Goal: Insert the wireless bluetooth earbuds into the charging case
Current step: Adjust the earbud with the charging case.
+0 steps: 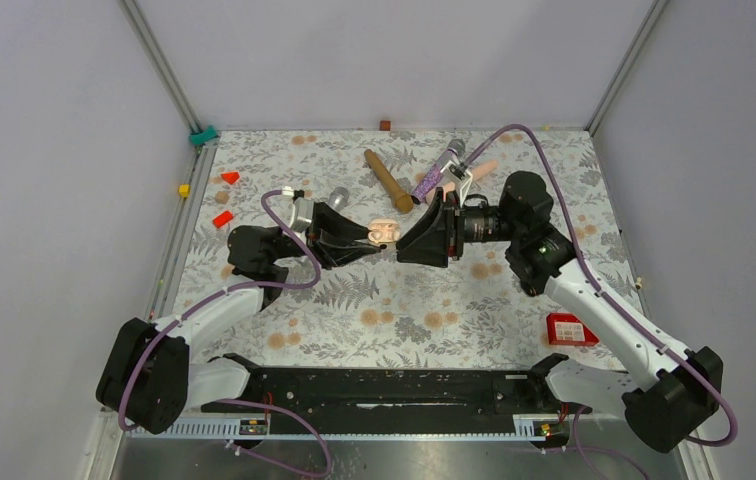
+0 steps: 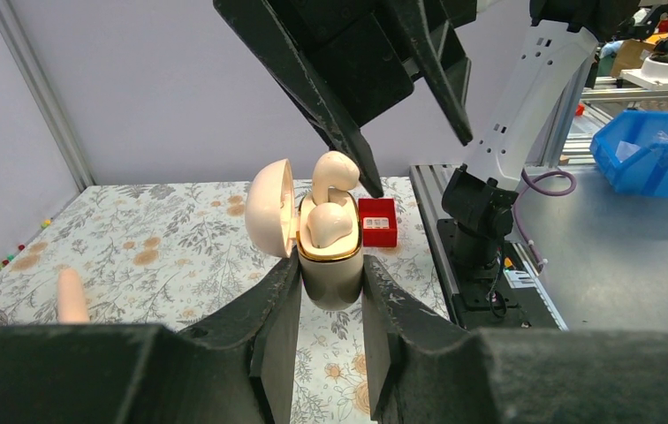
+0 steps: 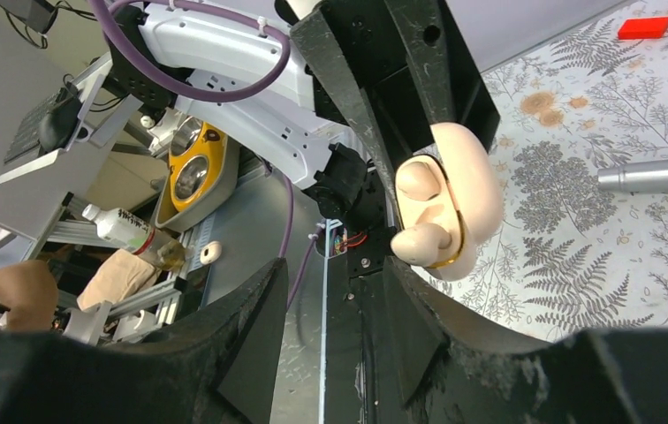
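Left wrist view is showing the left gripper [image 2: 330, 265] clamping the charging case [image 2: 330, 293] upright, lid open, so its mouth is facing the right gripper [image 3: 335, 274], whose half-spread jaws are holding nothing. One earbud [image 2: 326, 225] is sitting seated. The second earbud [image 2: 335, 170] is standing proud, a right fingertip just beside it. Top view is showing neither clearly.
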Tool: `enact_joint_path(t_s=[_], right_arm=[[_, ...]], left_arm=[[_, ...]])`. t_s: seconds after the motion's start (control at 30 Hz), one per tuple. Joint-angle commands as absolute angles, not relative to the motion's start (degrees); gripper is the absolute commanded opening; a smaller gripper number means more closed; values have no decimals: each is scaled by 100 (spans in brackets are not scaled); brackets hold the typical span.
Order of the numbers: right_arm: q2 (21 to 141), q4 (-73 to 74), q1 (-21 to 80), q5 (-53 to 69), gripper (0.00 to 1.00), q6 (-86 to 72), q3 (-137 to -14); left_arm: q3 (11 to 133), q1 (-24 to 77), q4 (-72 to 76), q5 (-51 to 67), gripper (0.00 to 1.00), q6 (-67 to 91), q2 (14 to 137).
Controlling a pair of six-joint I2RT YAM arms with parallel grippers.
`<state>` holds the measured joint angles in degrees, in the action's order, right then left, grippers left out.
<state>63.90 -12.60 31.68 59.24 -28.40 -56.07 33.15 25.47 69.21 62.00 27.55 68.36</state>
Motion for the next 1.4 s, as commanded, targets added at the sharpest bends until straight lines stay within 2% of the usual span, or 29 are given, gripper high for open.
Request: enact_joint_path(t_s=[0.0, 0.2, 0.4, 0.57, 0.73, 1.0, 1.37], right_arm=[[6465, -1642, 3332, 5948, 52, -2944, -5905], [6390, -1483, 3375, 6085, 51, -2759, -6003], [5855, 386, 3368, 5917, 51, -1156, -6378], [5638, 1080, 3364, 5465, 51, -315, -6480], [5856, 1075, 3359, 5173, 51, -31, -6470], [6286, 538, 3366, 5146, 49, -408, -6494], [6428, 286, 3363, 4913, 36, -431, -6533]], left_arm=[[3371, 2547, 7240, 6154, 0, 2769, 6838], [3351, 2549, 7241, 6167, 0, 2749, 6834], [3339, 2549, 7231, 6179, 0, 2734, 6804], [3348, 2546, 7229, 6186, 0, 2750, 6797], [3349, 2549, 7208, 6182, 0, 2756, 6803], [3348, 2548, 7206, 6186, 0, 2753, 6813], [3352, 2548, 7204, 6181, 0, 2768, 6818]])
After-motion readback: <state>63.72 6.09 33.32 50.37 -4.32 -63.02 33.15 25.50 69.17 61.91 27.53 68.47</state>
